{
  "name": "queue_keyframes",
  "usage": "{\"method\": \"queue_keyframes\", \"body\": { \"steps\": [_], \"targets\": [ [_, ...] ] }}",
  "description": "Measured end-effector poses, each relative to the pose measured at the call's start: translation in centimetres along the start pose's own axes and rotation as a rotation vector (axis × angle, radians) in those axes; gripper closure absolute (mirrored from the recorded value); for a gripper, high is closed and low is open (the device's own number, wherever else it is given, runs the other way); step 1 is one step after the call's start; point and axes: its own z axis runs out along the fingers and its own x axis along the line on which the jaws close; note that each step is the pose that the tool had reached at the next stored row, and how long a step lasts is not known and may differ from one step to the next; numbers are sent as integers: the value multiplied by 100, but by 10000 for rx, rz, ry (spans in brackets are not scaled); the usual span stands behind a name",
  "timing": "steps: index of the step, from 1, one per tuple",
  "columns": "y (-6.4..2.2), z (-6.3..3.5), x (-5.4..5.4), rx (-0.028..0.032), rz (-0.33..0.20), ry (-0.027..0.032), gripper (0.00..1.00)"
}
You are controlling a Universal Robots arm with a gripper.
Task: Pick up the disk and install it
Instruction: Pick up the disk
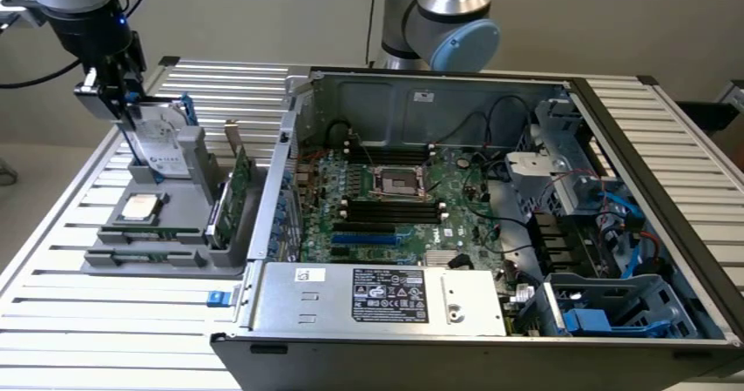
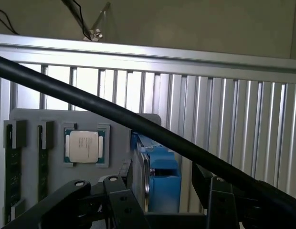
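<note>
Jaws stood wide on the gripper [image 1: 131, 112], which hung at the exterior view's left over the grey holder [image 1: 128, 253]. The disk [image 1: 166, 147] stood upright on edge in that holder, blue carrier around it, its top between the fingers [image 2: 121, 200]. In the wrist view one finger sat just beside the disk's metal face; the other stood apart from the blue side. A chip [image 1: 141, 205] lay flat in the holder near the disk, and a green card [image 1: 239, 191] stood on edge beside it. The open case [image 1: 465, 86] lay to the exterior view's right on the slatted table [image 1: 70, 321].
</note>
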Motion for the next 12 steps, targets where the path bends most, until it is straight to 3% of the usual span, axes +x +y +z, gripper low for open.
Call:
{"method": "queue_keyframes", "body": {
  "steps": [12],
  "targets": [
    [1,77,5,-6,-60,20,38]
  ]
}}
